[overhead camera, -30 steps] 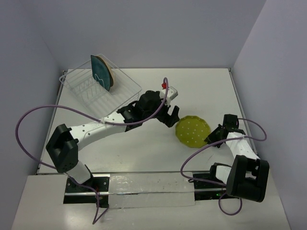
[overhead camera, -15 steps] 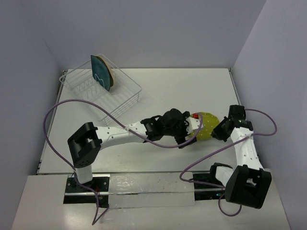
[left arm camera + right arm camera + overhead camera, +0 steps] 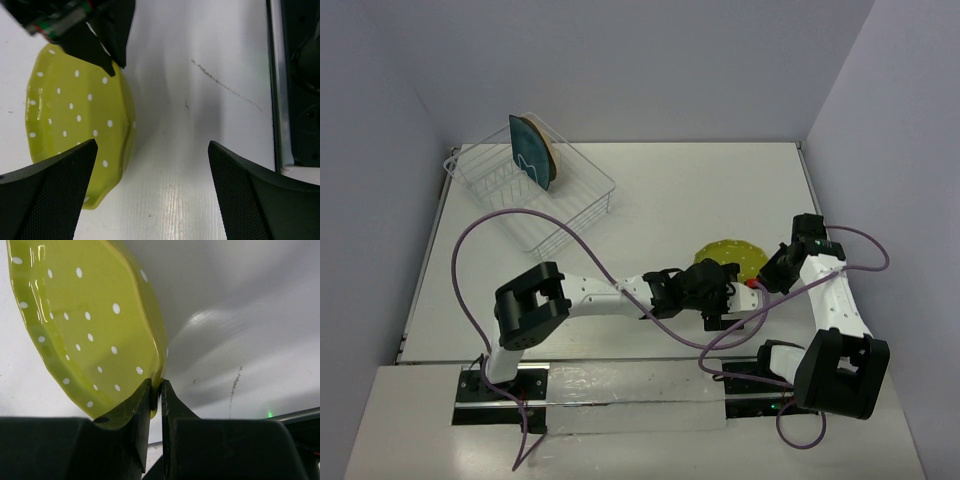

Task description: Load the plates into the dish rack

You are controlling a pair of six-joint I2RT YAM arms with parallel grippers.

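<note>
Right jaws are closed on the rim of the yellow-green plate point(image 3: 85, 315), w/ only a thin bite on the edge. Left jaws stand wide open, holding nothing, just beside the plate on its near-left side. The plate is at the near right of the surface point(image 3: 670, 190), tilted, w/ its right edge lifted. If the opposite edge touches the surface, I cannot tell. The dish rack point(image 3: 575, 215) is well apart at the far left, and the teal plate point(image 3: 528, 150) and the cream plate point(image 3: 552, 148) are already upright in it, side by side.

Step in hand, I think: pass this plate over to the left jaws, bc the rack is on that side. To do it well I would put the left jaws around the free rim, opposite to the right grip, go deep, close, and only then release the right. No twisting, pls, the pinch is small.

Plate look: glossy glaze, prob. slippery; white dots on the yellow-green; wavy scalloped rim, so better to bite on a flat part btw two waves
</note>
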